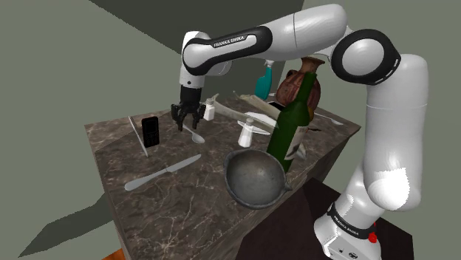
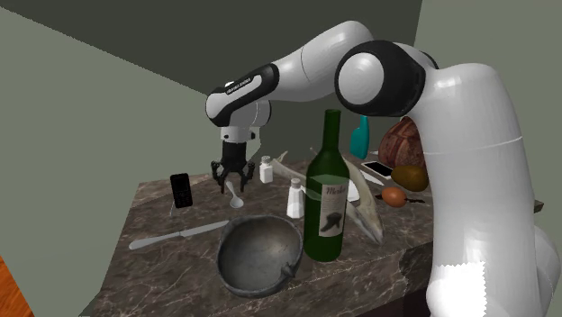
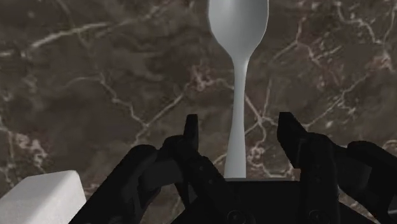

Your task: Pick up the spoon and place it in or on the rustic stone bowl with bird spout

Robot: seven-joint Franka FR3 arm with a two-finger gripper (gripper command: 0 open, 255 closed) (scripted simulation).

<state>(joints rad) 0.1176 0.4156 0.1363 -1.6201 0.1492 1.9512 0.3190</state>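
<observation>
Spoon (image 1: pixel 196 136) on counter (image 1: pixel 170 203) — beneath tool (image 1: pixel 186 126)

"FRANKA EMIKA" is read in white capitals on the black forearm band (image 1: pixel 233 42) of the white arm. The same wording is printed, smaller, on the black base band (image 1: pixel 346 220) near the stand. White lettering on the forearm band in the second exterior view is too small to be read. Script on the white label (image 2: pixel 330 212) of the green bottle (image 2: pixel 322 171) cannot be made out.
</observation>
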